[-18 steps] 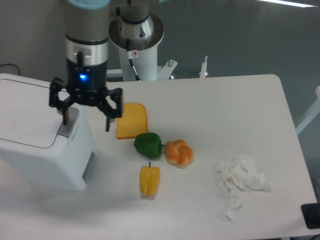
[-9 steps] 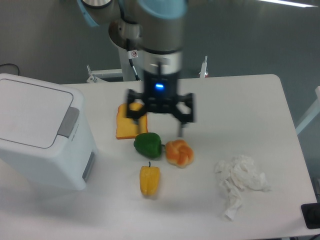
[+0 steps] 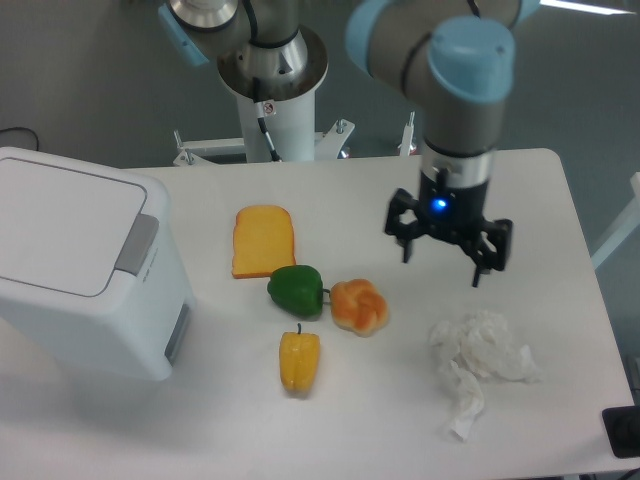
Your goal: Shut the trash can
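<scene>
The white boxy trash can (image 3: 80, 270) stands at the table's left edge. Its flat lid (image 3: 55, 230) lies down flush and the grey latch panel (image 3: 136, 245) shows at its right side. My gripper (image 3: 442, 262) hangs open and empty above the right half of the table, far to the right of the trash can, above and left of the crumpled paper.
A yellow toast slice (image 3: 264, 241), a green pepper (image 3: 297, 290), a bread roll (image 3: 359, 306) and a yellow pepper (image 3: 299, 362) lie mid-table. Crumpled white paper (image 3: 480, 360) lies at the right. The robot's base (image 3: 272, 70) stands behind the table.
My gripper has moved from the trash can's latch rightward across the table, passing over the toy foods, to the right side. The trash can has not moved.
</scene>
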You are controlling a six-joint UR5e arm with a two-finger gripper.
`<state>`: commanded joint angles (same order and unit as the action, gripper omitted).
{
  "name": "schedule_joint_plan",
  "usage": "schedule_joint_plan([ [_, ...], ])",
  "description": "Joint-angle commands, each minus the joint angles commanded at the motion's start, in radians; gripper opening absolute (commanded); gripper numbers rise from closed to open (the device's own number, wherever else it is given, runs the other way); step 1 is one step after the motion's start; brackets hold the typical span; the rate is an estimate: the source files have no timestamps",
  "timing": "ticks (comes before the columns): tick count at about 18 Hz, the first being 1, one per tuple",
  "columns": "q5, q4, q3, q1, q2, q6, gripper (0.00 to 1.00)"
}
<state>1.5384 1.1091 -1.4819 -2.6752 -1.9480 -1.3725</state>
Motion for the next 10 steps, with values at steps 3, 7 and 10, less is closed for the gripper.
schedule_joint_plan([
  [3, 0.028, 0.002, 0.018, -0.006, -0.040, -0.066, 1.00],
  [7, 0.019, 0.000, 0.025, -0.011, -0.062, -0.072, 1.00],
  [10, 0.017, 0.002, 0.025, -0.015, -0.058, -0.072, 1.00],
])
